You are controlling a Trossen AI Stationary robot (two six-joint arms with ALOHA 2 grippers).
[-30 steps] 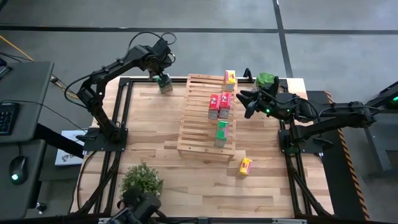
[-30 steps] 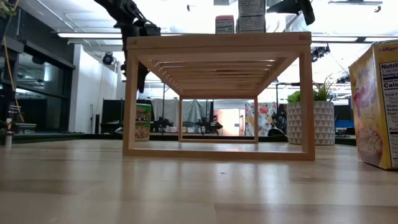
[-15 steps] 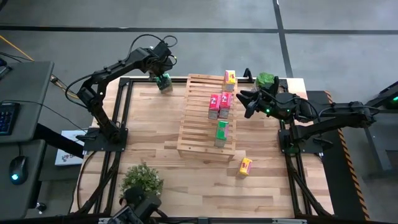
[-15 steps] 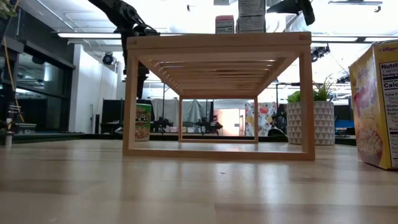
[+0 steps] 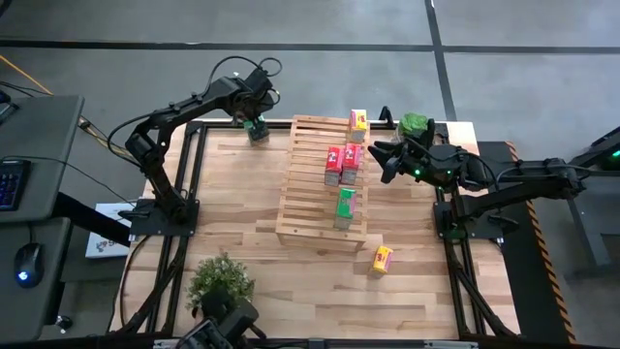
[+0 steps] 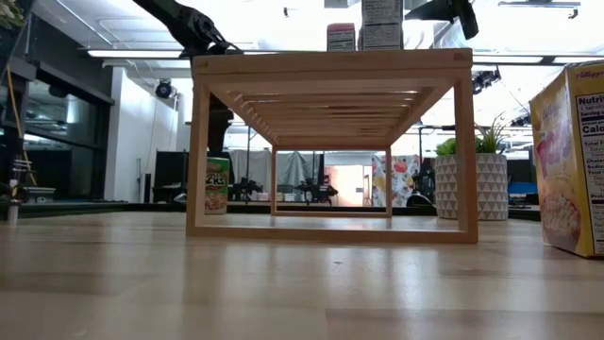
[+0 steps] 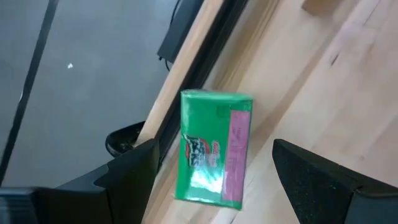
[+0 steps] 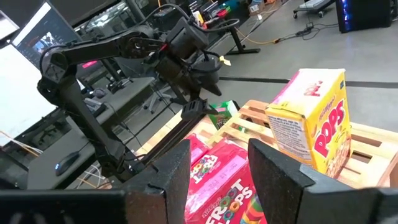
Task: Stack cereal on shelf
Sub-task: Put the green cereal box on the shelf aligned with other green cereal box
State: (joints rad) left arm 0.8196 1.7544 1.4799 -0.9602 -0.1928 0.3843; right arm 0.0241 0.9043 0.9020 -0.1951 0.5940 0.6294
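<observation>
A green cereal box stands upright on its bottom end on the table, near the far edge and just left of the shelf. My left gripper hangs open over it, pointing steeply down, one finger on either side and neither touching. On the shelf's top stand a yellow box, two pink-red boxes and a green box. Another yellow box stands on the table near the shelf's near right corner. My right gripper waits open, right of the shelf.
A potted plant stands at the near left and another at the far right, behind my right gripper. The table's dark frame rail runs close behind the green box. Bare planks lie left of the shelf.
My left gripper has sunk a little toward the green box, staying open. The box and my right gripper have kept still.
</observation>
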